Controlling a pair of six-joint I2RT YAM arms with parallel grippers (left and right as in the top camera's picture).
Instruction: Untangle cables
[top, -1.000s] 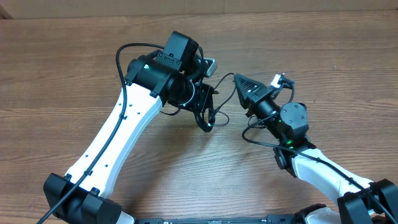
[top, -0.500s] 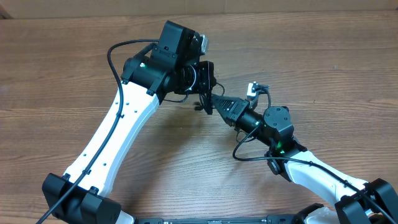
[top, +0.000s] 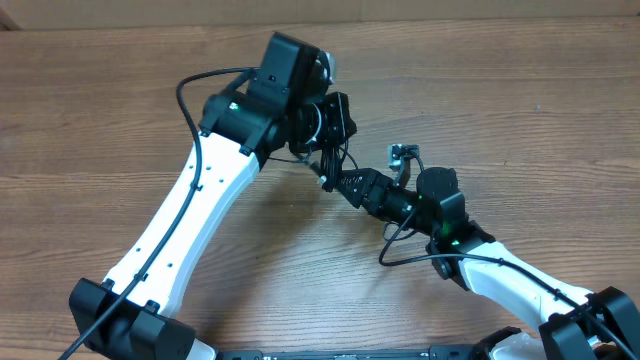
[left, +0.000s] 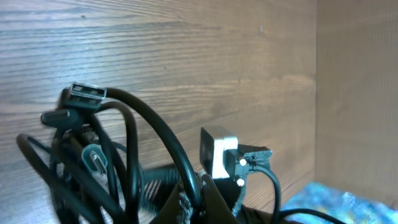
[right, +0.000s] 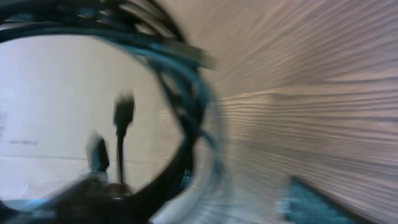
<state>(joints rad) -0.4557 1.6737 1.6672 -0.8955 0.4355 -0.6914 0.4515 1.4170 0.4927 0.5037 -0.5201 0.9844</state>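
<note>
The cables (top: 328, 160) are a tangle of thin black cords hanging below my left gripper (top: 338, 118), which is shut on one cord and holds the bunch off the table. In the left wrist view the cables (left: 124, 143) loop to the left, a silvery USB plug (left: 87, 92) on top, and my left gripper (left: 202, 198) pinches a black cord. My right gripper (top: 340, 183) reaches up-left to the lower part of the bunch. Its wrist view is blurred: the cables (right: 180, 68) arc close in front, and its jaws look apart, with nothing seen between them.
The brown wooden table (top: 520, 90) lies under both arms. The right arm's own thicker black wire (top: 400, 255) loops beside its wrist. A white camera block (left: 217, 152) on the right wrist shows just behind the bunch.
My left gripper has raised the bunch and drawn it back. My right gripper has swung left and down to under the left gripper, and its jaws have come apart.
</note>
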